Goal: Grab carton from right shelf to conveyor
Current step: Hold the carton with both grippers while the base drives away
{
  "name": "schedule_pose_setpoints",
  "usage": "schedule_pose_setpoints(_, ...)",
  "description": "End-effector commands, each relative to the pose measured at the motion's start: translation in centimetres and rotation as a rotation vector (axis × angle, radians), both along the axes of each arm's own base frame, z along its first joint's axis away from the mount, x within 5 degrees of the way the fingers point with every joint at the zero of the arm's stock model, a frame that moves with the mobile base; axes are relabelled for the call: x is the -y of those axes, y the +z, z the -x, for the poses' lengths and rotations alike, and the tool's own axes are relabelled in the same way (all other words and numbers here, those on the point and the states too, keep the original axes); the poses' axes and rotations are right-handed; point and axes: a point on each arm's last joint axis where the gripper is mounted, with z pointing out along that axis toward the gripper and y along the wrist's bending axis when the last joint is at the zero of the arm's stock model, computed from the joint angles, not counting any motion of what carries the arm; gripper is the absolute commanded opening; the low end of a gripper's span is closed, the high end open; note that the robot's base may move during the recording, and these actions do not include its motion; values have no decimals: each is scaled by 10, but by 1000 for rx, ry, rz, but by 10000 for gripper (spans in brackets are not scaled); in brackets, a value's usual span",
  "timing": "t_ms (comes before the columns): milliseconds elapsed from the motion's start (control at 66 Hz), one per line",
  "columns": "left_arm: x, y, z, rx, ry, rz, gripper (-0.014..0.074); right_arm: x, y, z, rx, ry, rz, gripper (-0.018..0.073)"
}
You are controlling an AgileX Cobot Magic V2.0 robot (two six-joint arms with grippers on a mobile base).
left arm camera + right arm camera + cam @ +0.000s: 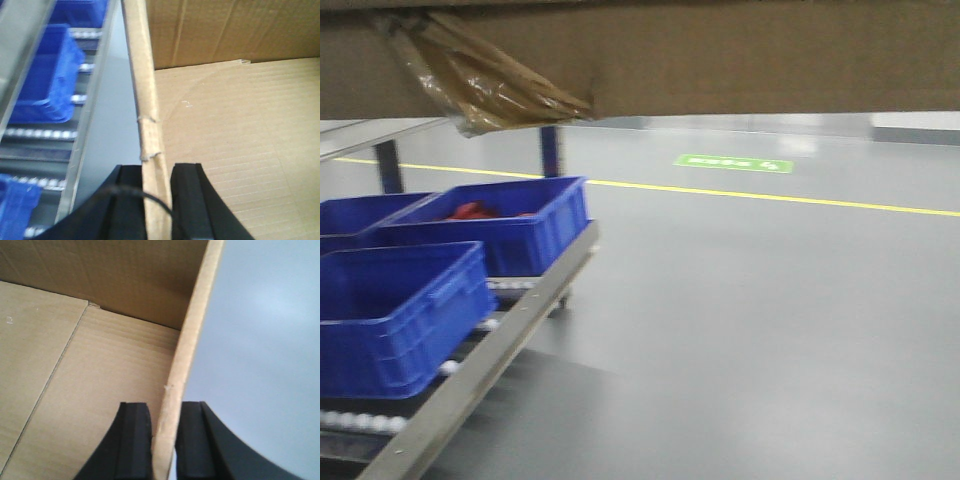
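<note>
The brown carton (720,55) is held up in the air and fills the top of the front view, with torn tape (480,80) hanging at its left. My left gripper (157,200) is shut on the carton's left wall (145,90), one finger outside and one inside. My right gripper (164,440) is shut on the carton's right wall (192,340) in the same way. The carton's inside is empty cardboard (240,125). The roller conveyor (510,340) lies low at the left, below and left of the carton.
Three blue bins stand on the conveyor: one at the front (395,310), one behind (505,220) with red items, one at the far left (355,215). Grey floor (770,330) with a yellow line (770,197) and a green marking (732,162) spreads to the right.
</note>
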Motion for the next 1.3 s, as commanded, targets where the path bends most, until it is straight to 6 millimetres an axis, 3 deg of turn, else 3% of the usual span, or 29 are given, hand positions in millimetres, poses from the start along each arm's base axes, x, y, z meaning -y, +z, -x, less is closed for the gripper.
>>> schedule_pose_setpoints(0,5,7,4,51,-36,41,-16,0,7,2,52,15,-27,-67)
schedule_pose_setpoints(1289,5,7,4,51,-36,41,-16,0,7,2,52,15,-27,-67)
